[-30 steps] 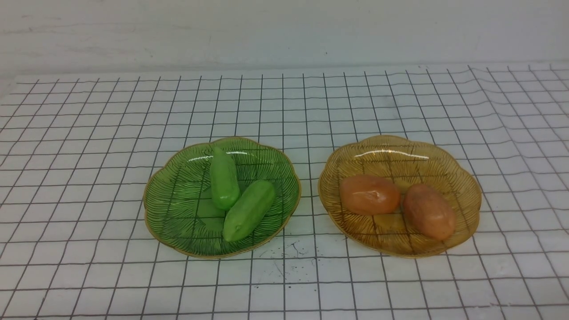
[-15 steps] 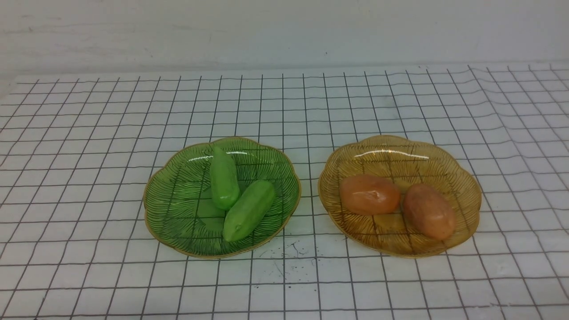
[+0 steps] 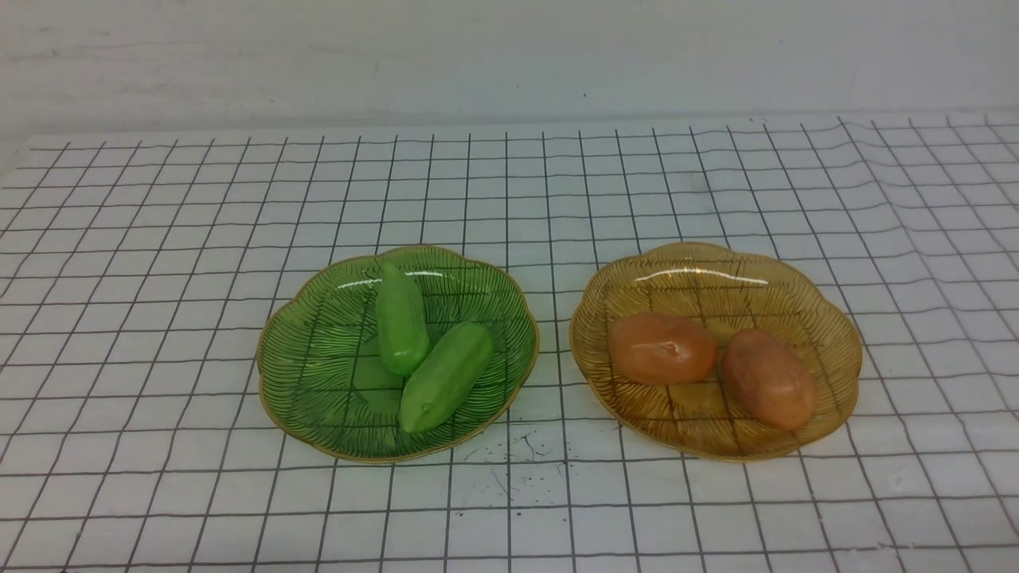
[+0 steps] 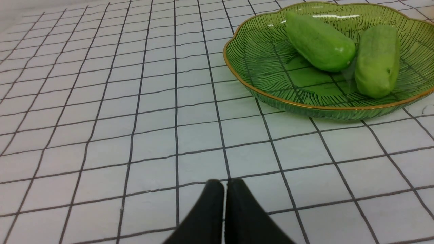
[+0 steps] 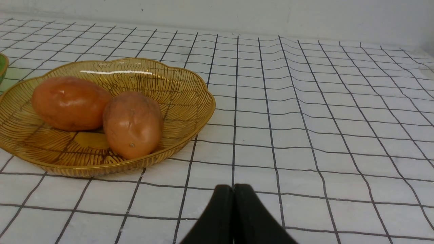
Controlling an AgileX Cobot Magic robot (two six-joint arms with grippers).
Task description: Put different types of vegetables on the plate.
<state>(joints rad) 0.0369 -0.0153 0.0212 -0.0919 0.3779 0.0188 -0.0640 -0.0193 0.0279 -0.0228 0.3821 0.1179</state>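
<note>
From the front, two cucumbers [image 3: 402, 320] [image 3: 446, 376] touch on the green plate [image 3: 310, 374] and two potatoes [image 3: 662, 348] [image 3: 769, 379] lie on the amber plate [image 3: 828, 318], on a grid-lined cloth [image 3: 159, 278] below a pale wall [image 3: 509, 56]. In the left wrist view the left gripper [image 4: 224, 184] is clenched and empty above bare cloth, the green plate ahead of its tips. In the right wrist view the right gripper [image 5: 233, 188] is likewise clenched and empty, the amber plate ahead.

lab-style test bench: grid-lined white tabletop [image 3: 509, 183], bare white wall [image 3: 509, 56].
</note>
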